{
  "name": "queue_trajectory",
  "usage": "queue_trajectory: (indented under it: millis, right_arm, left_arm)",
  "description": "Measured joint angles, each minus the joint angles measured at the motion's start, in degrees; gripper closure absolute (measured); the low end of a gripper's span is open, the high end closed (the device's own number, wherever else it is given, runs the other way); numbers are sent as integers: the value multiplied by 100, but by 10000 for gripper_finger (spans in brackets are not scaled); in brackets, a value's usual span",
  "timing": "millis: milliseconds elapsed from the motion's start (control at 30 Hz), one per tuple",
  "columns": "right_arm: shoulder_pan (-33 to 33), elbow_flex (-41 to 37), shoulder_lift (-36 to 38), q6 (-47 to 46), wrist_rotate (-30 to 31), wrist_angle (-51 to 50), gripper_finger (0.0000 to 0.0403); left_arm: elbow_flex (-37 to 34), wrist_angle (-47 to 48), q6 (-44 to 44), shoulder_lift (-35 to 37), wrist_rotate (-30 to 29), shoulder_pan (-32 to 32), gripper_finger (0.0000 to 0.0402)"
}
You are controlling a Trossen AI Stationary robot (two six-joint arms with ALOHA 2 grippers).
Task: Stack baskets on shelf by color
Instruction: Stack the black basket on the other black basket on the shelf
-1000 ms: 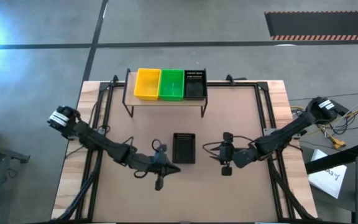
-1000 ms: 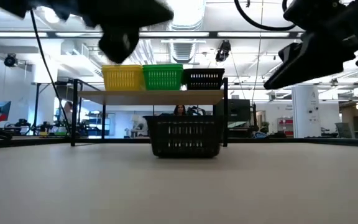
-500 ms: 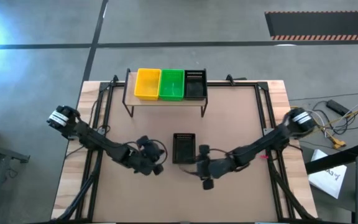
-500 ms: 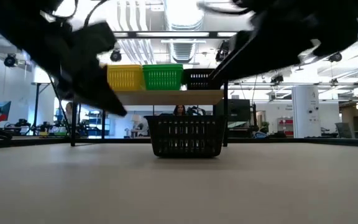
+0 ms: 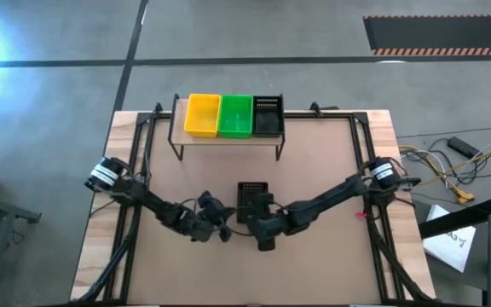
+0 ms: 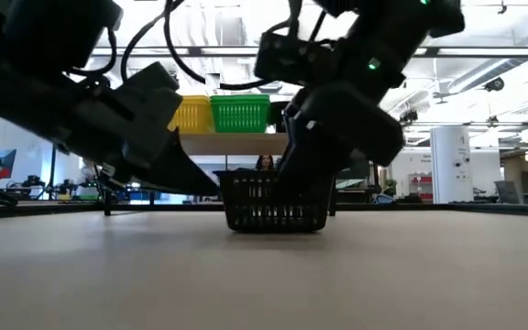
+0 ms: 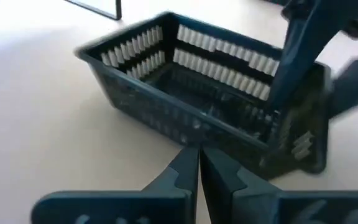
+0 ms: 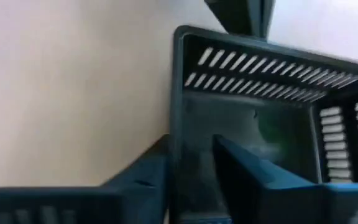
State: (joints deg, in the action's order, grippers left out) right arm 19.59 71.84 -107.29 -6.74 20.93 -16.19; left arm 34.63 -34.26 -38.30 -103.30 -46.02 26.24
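Note:
A black basket (image 5: 252, 201) stands on its base on the brown table. The shelf (image 5: 228, 141) at the far side carries a yellow basket (image 5: 202, 114), a green basket (image 5: 235, 116) and another black basket (image 5: 268, 114), side by side. My right gripper (image 5: 262, 228) is open at the table basket's near end, and its fingers straddle the wall there (image 8: 178, 124). My left gripper (image 7: 199, 152) is shut. It sits low beside the basket's left long wall (image 7: 185, 115) and close to it. My right gripper has one finger (image 8: 253, 174) inside the black basket and the other finger (image 8: 145, 180) outside its near end wall. It comes slanting down from the table's right. The basket stands on the table. Whether the fingers touch the wall I cannot tell.
The shelf's black legs (image 5: 176, 152) stand on the far part of the table, with free room under the plank. Black frame rails (image 5: 135, 170) run along both side edges. Bare tabletop (image 5: 314, 170) lies around the basket. A person shows far behind the shelf (image 6: 265, 162).
My right gripper has swung from the table's right toward the black basket and come down over its near end. My left gripper has moved toward the basket's left side and dropped low. The basket has stayed where it was.

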Motion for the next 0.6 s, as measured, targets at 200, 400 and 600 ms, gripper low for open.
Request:
queue_trajectory:
  millis: [200, 400, 600]
  right_arm:
    - [113, -446, 719, -23, 26, -365, 386]
    - [354, -1069, 2180, 73, 205, -499, 393]
    - [151, -1042, 3646, 1057, 668, -499, 393]
  left_arm:
    - [17, -296, -12, -388, 13, 2, 401]
    - [57, -307, -25, -488, 46, 0, 402]
    - [59, -319, 159, -459, 48, -4, 402]
